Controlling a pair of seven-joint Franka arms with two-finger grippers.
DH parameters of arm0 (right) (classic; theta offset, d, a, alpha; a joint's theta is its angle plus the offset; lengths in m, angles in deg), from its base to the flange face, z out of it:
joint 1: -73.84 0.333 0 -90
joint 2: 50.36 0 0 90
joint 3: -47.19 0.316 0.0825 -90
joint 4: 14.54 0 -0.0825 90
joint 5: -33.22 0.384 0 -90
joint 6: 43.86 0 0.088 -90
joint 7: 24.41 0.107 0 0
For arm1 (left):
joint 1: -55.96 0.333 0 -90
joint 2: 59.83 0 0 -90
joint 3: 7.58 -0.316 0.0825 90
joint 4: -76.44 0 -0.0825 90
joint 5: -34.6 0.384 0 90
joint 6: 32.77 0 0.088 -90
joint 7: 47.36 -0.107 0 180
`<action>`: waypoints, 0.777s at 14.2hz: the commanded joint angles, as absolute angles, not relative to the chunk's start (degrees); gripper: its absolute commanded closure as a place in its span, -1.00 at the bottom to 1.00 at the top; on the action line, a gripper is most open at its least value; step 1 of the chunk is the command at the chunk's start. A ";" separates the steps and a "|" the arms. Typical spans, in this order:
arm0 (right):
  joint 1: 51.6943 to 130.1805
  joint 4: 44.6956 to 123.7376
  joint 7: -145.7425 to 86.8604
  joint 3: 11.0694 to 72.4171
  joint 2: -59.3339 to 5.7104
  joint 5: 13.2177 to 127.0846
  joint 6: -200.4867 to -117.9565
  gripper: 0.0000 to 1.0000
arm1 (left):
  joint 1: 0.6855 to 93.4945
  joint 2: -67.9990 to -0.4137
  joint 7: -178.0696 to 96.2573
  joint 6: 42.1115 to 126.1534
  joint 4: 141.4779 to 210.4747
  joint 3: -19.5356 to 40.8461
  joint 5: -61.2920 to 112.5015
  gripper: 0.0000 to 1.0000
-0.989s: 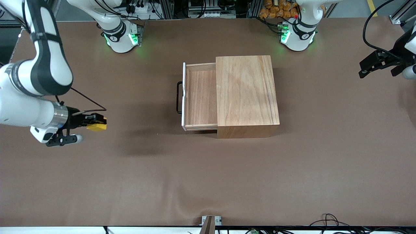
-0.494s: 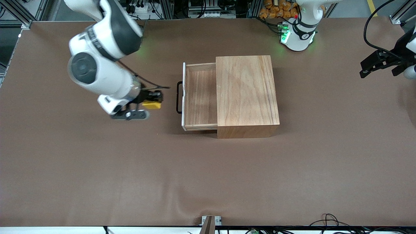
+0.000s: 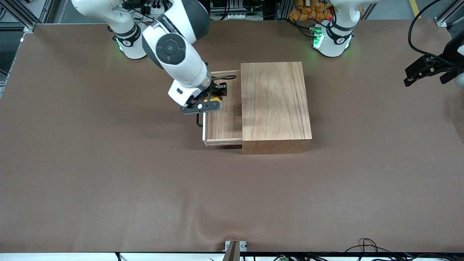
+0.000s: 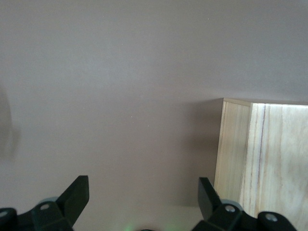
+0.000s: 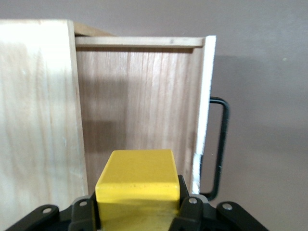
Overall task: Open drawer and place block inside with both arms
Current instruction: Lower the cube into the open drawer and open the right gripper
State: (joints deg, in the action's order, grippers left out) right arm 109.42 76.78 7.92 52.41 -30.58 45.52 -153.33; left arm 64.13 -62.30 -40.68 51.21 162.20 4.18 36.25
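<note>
Over the pulled-out drawer (image 3: 223, 119) of the wooden box (image 3: 275, 105), the right gripper (image 3: 212, 97) hangs with its 2 fingers pinched on the yellow block (image 5: 138, 180), held up in the air above the tray's floor. That drawer sticks out of the box toward the right arm's end of the table (image 3: 108, 174), white front panel (image 5: 204, 106) and black handle (image 5: 221, 144) outermost. Well apart from the box, past its closed end, the left gripper (image 3: 427, 70) waits above the table, fingers (image 4: 77, 195) spread wide, holding nothing; the box's corner shows in the left wrist view.
</note>
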 commanded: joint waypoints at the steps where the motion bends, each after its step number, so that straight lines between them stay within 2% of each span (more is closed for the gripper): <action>1: 109.96 76.34 8.02 51.59 -27.00 45.26 -155.83 1.00 | 65.19 -64.40 -41.73 50.55 163.19 5.07 36.62 -1.00; 8: 110.75 76.78 8.11 51.50 -21.10 45.17 -161.80 1.00 | 65.28 -64.40 -41.73 50.55 163.45 5.43 36.62 -1.00; 10: 111.10 76.78 8.11 51.32 -20.48 45.17 -161.99 0.88 | 65.28 -64.31 -41.73 50.73 163.36 5.16 36.53 -1.00; 11: 111.10 76.78 8.28 51.24 -20.39 45.17 -161.90 0.64 | 65.37 -63.96 -41.73 51.51 163.28 5.07 36.62 -1.00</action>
State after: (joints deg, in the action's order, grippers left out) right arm 110.25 76.87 7.85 51.97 -20.31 45.52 -161.63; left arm 64.25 -63.00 -40.68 50.86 162.44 4.58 36.25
